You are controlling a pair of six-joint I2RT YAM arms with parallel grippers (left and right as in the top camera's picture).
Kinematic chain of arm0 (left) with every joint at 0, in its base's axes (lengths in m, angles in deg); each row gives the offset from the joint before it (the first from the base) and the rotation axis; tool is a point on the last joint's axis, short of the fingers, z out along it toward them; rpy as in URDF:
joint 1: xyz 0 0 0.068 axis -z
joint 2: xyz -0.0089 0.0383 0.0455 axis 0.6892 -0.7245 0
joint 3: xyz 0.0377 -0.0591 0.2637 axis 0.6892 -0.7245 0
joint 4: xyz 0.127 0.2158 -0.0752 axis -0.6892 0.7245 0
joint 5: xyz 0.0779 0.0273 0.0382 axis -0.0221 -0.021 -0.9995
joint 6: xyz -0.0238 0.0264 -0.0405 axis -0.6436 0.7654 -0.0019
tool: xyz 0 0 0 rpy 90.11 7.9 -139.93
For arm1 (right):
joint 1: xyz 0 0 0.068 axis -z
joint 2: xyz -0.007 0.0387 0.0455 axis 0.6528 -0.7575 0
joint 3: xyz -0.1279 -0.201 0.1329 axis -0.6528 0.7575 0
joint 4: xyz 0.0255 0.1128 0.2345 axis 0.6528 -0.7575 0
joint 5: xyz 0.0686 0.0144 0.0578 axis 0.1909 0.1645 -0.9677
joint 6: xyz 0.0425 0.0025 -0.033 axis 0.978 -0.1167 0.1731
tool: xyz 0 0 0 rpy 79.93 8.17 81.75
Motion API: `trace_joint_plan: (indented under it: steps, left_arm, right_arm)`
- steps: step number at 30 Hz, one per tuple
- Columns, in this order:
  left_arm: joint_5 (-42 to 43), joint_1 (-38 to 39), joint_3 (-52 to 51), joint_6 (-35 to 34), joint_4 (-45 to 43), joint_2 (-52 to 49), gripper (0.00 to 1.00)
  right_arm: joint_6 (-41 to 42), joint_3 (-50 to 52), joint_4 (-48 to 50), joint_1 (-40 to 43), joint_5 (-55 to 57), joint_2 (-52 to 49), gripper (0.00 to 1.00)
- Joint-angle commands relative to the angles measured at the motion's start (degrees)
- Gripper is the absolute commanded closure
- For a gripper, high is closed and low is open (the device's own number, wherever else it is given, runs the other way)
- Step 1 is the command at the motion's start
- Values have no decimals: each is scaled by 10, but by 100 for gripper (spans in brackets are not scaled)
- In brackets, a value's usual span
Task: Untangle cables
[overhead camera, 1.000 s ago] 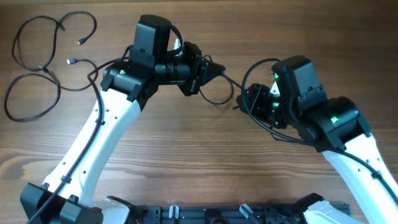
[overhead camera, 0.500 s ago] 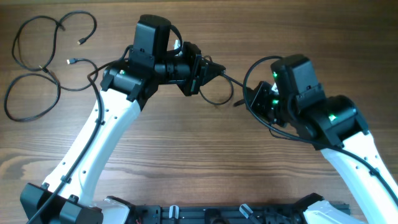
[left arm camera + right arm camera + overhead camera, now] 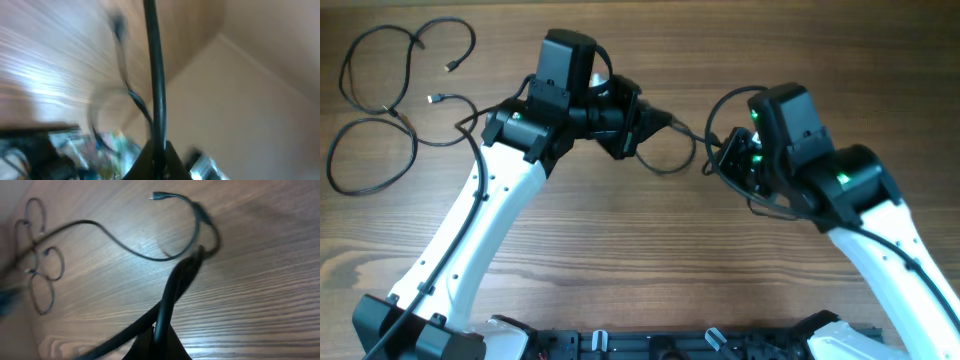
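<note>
**Camera layout**

The brown wood-grain table (image 3: pixel 620 230) is viewed straight down from high overhead. The left wrist view is set very close, blurred, and aimed along a thin black cable (image 3: pixel 155 75). The right wrist view is held low and angled across the tabletop. Looped black cords (image 3: pixel 36 245) at its far left are also covered by the overhead view.

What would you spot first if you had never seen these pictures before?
The white-and-black left robot arm and right robot arm lean over the brown wooden table and almost meet in the middle. Between them a thin black cable curls in a loop, pinched by both arms. At the top left of the overhead view, more thin black cables lie in curly loops.
</note>
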Motion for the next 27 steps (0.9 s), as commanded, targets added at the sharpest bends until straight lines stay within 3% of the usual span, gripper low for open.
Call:
trace_joint_plan:
  steps: [1, 3, 7, 10, 12, 14, 16, 20, 27]
  left_arm:
    - [-231, -3, 3, 28, 71, 3, 96]
    - [-292, -3, 3, 28, 96, 3, 96]
    - [-338, -3, 3, 33, 125, 3, 96]
    - [-379, -3, 3, 36, 146, 3, 96]
    - [-420, -3, 3, 36, 165, 3, 96]
    - [-454, -3, 3, 36, 190, 3, 96]
    - [-462, -3, 3, 36, 204, 3, 96]
    - [-461, -3, 2, 36, 224, 2, 94]
    - [-466, -3, 2, 36, 271, 0, 93]
  right_arm:
    - [-104, -1, 10, 0, -52, 83, 96]
    - [-153, -1, 10, 0, -72, 120, 96]
    - [-214, -1, 10, 0, -73, 180, 96]
    - [-207, -1, 4, 0, -35, 205, 96]
    - [-152, -1, -19, 0, 39, 211, 96]
    - [-32, -1, -75, 0, 140, 211, 96]
    - [37, -1, -105, 0, 179, 210, 96]
    - [62, -1, -96, 0, 178, 210, 96]
    - [179, -1, -96, 0, 230, 210, 96]
